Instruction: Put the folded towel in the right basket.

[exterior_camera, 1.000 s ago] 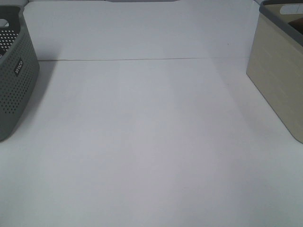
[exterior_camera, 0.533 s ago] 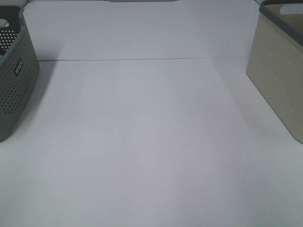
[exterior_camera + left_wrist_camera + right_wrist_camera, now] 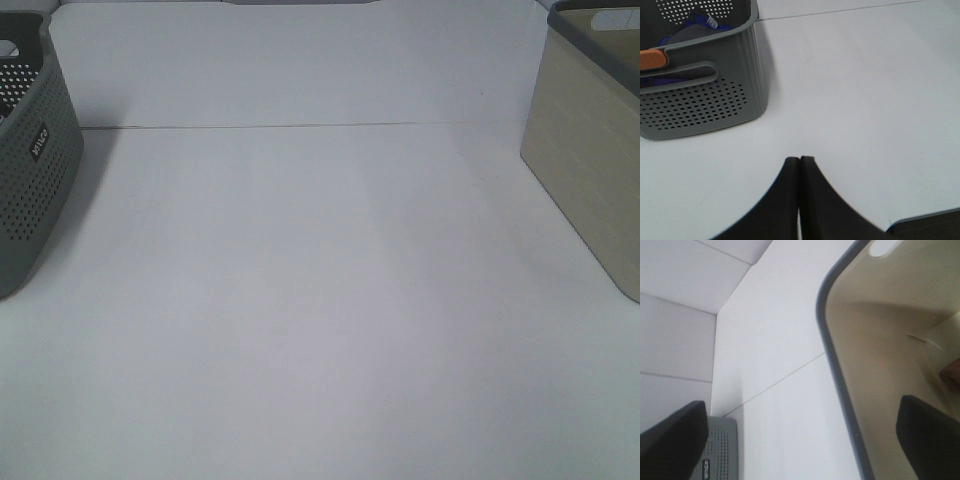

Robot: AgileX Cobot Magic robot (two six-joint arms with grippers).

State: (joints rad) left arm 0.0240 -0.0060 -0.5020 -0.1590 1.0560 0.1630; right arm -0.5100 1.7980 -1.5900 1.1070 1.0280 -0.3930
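Observation:
The right basket [image 3: 590, 150] is beige with a grey rim and stands at the table's right edge. It also shows in the right wrist view [image 3: 880, 355], where a small brown patch [image 3: 952, 374] lies inside at the frame's edge; I cannot tell what it is. My right gripper [image 3: 802, 405] is open and empty, above the basket's rim. My left gripper [image 3: 800, 167] is shut and empty, well above the table beside the grey basket [image 3: 705, 95]. No folded towel lies on the table. Neither gripper shows in the exterior view.
The grey perforated basket [image 3: 30, 150] stands at the table's left edge. In the left wrist view it holds blue and grey cloth [image 3: 697, 25] and an orange thing [image 3: 652, 59]. The white table [image 3: 320, 300] runs between the two baskets.

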